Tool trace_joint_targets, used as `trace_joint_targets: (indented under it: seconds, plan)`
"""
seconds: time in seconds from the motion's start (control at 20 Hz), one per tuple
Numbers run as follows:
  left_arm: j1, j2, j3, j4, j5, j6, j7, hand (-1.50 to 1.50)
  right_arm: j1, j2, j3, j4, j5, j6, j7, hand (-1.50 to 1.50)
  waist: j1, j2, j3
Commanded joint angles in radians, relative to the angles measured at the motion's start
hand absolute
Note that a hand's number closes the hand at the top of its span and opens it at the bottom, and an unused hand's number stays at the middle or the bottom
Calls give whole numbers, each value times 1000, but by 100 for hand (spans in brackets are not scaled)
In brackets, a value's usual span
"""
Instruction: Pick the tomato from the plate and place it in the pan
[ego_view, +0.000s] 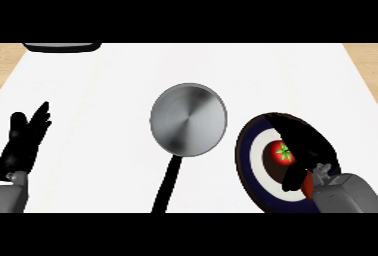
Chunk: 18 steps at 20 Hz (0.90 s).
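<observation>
Our right black hand (316, 146) hovered spread over the small red tomato (283, 152) — which sat mid-way on the round navy-and-white plate (245, 161). We judged it best to centre first, close evenly, then lift towards the round steel pan (188, 119).

The robot's left forearm (10, 198) is a smooth, rounded shell of light grey ending in a plain black left hand (21, 145) with slim, tapering fingers, while the right forearm (345, 196), the same grey, shows small grey fittings at the wrist before its equally black right hand (308, 142).
</observation>
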Motion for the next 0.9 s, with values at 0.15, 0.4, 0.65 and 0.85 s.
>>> trace_joint_targets:
  seconds: [0.15,0.4,0.65,0.85]
  plan:
    - [-2,-38,45,36,-47,-33,-24,0,23,38,-67,18,71,42,-42,-150,-2,0,0]
    - [24,-53,59,-19,-71,-36,-15,0,-22,99,-65,133,151,12,-63,-150,1,0,0]
    - [12,-68,37,-58,-81,-31,45,0,-78,38,-31,183,240,-62,-177,150,6,0,0]
    - [-26,-93,52,-15,-103,-18,48,0,-84,47,-59,163,277,-51,-193,150,1,0,0]
